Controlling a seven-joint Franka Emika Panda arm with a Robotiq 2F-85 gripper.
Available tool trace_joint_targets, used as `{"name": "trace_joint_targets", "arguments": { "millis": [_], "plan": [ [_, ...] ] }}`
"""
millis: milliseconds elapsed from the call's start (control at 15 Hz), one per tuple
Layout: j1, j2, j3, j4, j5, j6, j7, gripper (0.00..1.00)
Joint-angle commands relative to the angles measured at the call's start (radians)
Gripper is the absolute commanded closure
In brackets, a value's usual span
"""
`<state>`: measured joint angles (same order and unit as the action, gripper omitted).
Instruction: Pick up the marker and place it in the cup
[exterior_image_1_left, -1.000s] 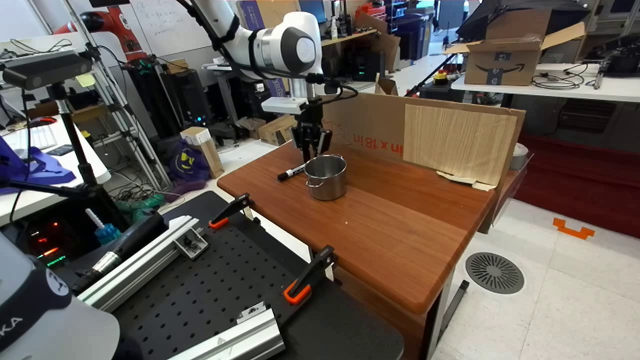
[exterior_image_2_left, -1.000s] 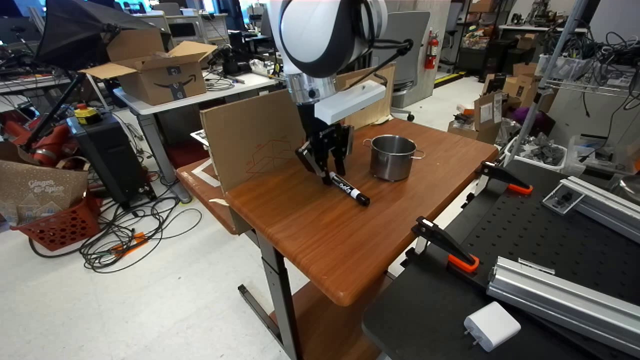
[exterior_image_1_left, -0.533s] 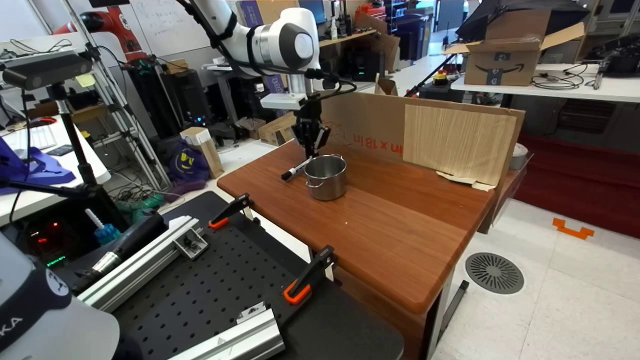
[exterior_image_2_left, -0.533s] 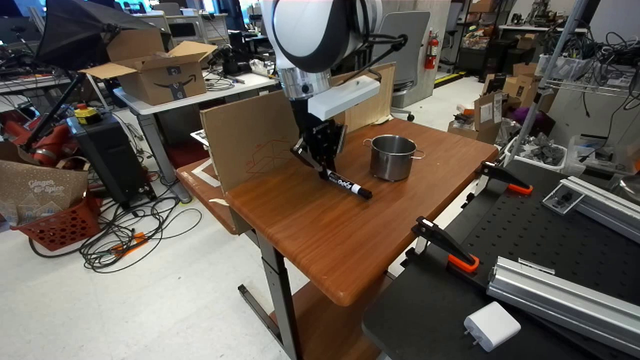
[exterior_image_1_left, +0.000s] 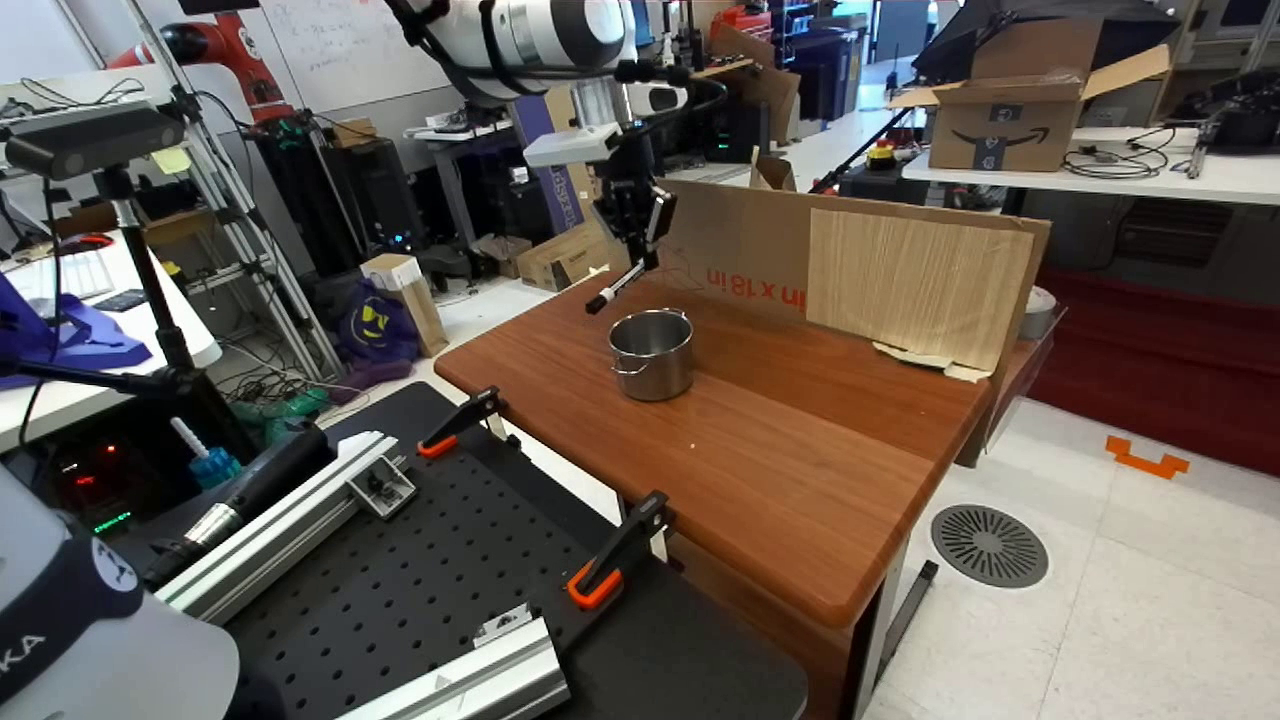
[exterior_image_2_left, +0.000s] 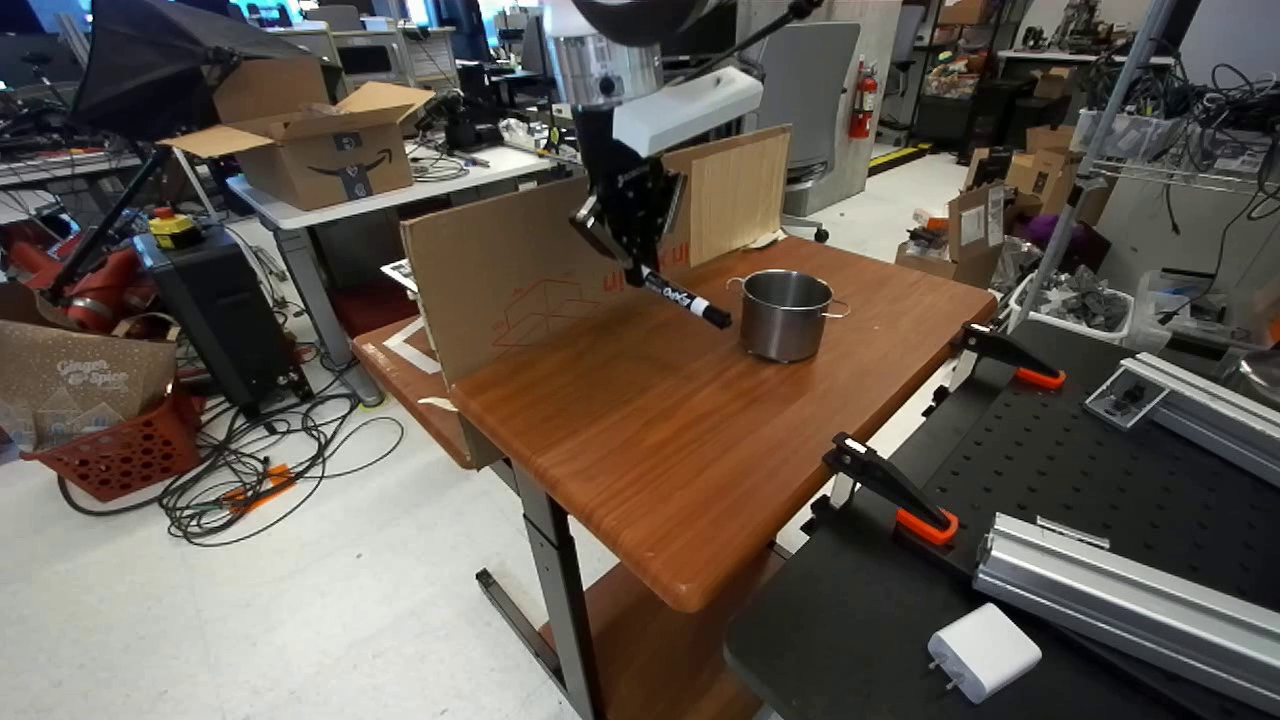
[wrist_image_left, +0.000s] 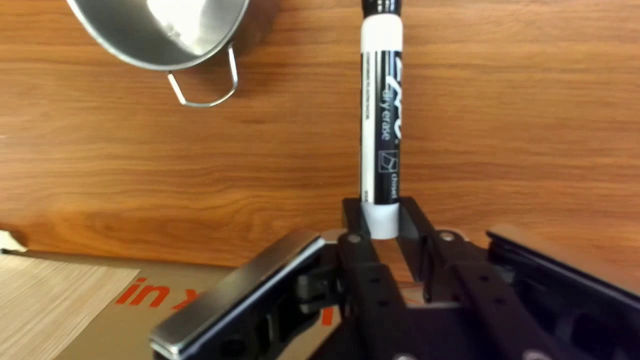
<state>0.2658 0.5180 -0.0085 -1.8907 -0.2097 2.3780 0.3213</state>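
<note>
Here's 1 slim black-and-white cylindrical marker (wrist_image_left: 381, 125), clamped in the black end effector (wrist_image_left: 382, 220), jutting outward above the brown wooden counter (exterior_image_2_left: 640, 460), near the round grey metal cup (exterior_image_2_left: 780, 332); white arm (exterior_image_1_left: 545, 35) bent downward.

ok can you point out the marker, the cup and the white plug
The marker (wrist_image_left: 381, 125), wrist view: on its printed barrel.
The cup (exterior_image_2_left: 784, 328), in an exterior view: on its outer wall.
The white plug (exterior_image_2_left: 985, 652), in an exterior view: on its body.

Wood tbl (exterior_image_1_left: 800, 490) w/ cardboard panel (exterior_image_1_left: 750, 240) along edge; white desk (exterior_image_1_left: 1230, 178) beyond tbl; pale flr (exterior_image_1_left: 1160, 620) around tbl, round grate (exterior_image_1_left: 990, 545) nr tbl; whiteboard (exterior_image_1_left: 340, 70) well behind.
</note>
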Motion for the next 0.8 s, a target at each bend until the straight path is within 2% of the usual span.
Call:
{"name": "trace_joint_targets", "arguments": {
  "millis": [0, 400, 733],
  "plan": [
    [0.016, -0.117, -0.041, -0.114, -0.077, 0.096, 0.075, 0.95],
    [0.014, -0.243, -0.089, -0.263, -0.221, 0.247, 0.236, 0.95],
    [0.036, -0.283, -0.151, -0.351, -0.456, 0.37, 0.473, 0.95]
  ]
}}
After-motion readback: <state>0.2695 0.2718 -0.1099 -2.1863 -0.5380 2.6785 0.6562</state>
